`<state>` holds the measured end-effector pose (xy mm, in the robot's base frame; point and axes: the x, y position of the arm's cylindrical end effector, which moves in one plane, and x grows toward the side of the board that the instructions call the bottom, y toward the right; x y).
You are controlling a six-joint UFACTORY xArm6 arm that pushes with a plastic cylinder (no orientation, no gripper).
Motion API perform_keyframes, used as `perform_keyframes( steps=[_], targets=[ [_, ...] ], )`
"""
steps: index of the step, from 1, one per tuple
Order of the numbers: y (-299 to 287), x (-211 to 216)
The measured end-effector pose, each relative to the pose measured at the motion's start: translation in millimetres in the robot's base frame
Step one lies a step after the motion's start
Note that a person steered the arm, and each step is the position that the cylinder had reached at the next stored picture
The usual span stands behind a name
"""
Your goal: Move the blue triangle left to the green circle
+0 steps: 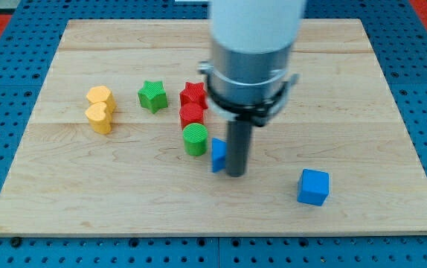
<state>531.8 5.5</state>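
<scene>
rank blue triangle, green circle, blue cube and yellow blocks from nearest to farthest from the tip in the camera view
1. Blue triangle, right against my tip on its left.
2. Green circle, just left of the triangle.
3. Blue cube, off to the view's right.
4. Yellow blocks, far at the view's left.

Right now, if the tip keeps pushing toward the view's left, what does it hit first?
My tip sits against the right side of the blue triangle, so that is already what it meets. Beyond it lies the green circle, close by; whether they already touch is unclear.
</scene>
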Motion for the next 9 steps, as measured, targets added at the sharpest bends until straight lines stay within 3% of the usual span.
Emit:
perform_keyframes(
  steps=[2, 3, 5, 6, 9],
  targets=[
    [36.8, 0.8],
    [34.6, -39.6],
    [-12.1, -6.8],
    [-86.6, 11.1],
    [-76.3, 4.6]
  ],
)
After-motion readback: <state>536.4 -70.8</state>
